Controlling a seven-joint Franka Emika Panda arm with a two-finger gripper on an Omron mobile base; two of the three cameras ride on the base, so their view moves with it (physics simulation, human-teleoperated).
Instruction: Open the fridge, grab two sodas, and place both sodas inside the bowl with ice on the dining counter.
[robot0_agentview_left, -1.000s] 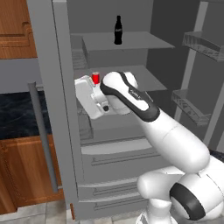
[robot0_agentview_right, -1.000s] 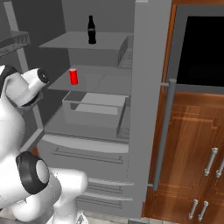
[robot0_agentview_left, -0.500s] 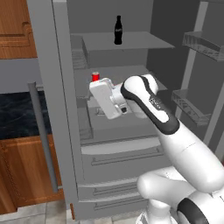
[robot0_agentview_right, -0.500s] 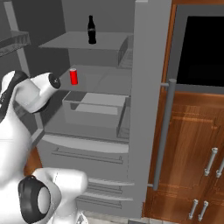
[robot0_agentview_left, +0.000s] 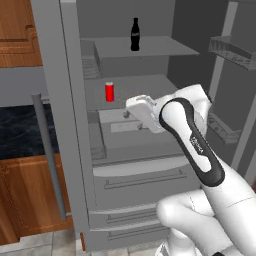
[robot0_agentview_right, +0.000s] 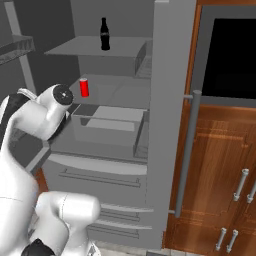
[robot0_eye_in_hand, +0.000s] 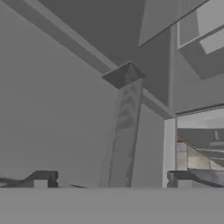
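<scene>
**Fridge open, both sodas on their shelves**

Here the fridge (robot0_agentview_left: 65, 100) stands with both doors swung wide, its grey shelves and lower drawer fronts showing in the two base views. The slim black cola bottle (robot0_agentview_left: 134, 34) stands upright on the top shelf, near the upper middle of the left base view and in the upper left of the right base view (robot0_agentview_right: 104, 34). The small red can (robot0_agentview_left: 109, 92) stands upright on the shelf below, to the left of centre in the left base view and left of centre in the right base view (robot0_agentview_right: 84, 87). The two are well apart, one shelf above the other.

The gripper (robot0_eye_in_hand: 113, 178) has its fingers spread wide with nothing between them; in the hand view its two dark tips rise at the bottom edge before grey fridge surfaces. In the left base view the white hand sits just right of the can and slightly lower, not touching it.
</scene>
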